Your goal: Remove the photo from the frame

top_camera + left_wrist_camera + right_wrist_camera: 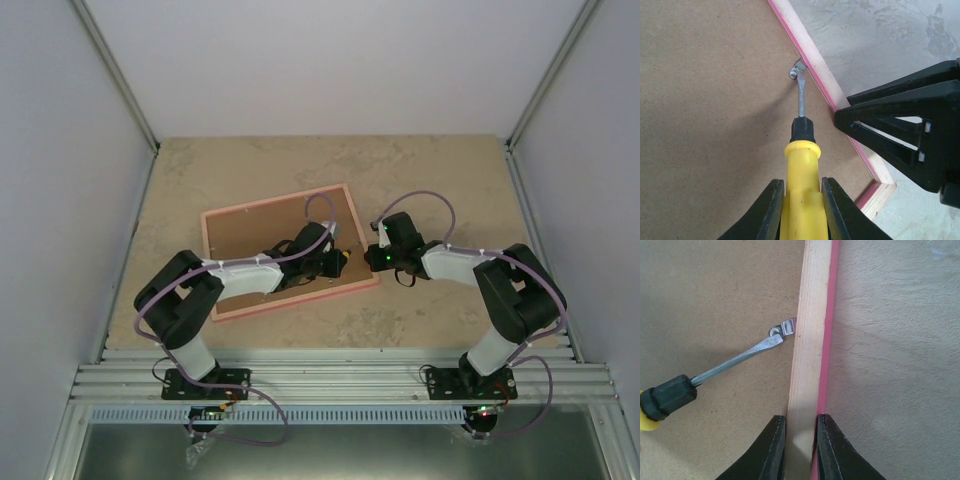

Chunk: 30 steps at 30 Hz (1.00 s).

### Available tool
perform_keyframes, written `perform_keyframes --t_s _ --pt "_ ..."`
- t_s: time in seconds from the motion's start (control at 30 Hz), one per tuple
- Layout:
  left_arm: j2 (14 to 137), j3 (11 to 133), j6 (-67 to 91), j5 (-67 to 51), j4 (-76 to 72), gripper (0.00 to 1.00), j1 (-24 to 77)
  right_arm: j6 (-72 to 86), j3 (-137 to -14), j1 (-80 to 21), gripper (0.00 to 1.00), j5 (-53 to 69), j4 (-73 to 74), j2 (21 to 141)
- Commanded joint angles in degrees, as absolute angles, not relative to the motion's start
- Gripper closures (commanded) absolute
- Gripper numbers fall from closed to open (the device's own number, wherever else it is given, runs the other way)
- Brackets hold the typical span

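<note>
The frame [275,200] was laid back-up on the table [430,180] and was seen whole only from above; the photo was out of sight under the backing board [705,110]. In the left wrist view the left gripper [802,200] was shown clenched on a yellow screwdriver [801,165], its tip set against a metal tab [797,68] at the frame's inner edge. In the right wrist view the right gripper [800,425] was shown clamped across the frame's rail, near that tab.

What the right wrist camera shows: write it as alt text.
The right gripper clamps the bare wooden rail of the pink frame from both sides. Left of it, a screwdriver blade tip meets a metal clip on the brown backing board.
</note>
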State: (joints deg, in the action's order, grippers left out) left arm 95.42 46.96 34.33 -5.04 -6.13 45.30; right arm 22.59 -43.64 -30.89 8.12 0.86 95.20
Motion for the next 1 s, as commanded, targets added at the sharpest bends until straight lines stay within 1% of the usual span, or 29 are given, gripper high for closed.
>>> perform_keyframes --t_s 0.0,0.67,0.97 --pt "96.73 48.59 35.28 -3.96 -6.62 1.0 45.63 21.86 -42.54 -31.11 0.89 9.35 0.98 94.68" --pt "97.8 49.12 36.23 -4.04 -7.37 1.0 45.7 21.93 -42.36 -31.11 0.91 8.92 0.96 94.82" --pt "97.86 48.99 39.65 4.26 -5.36 1.0 45.68 22.05 -42.32 -31.11 0.91 8.2 0.97 94.79"
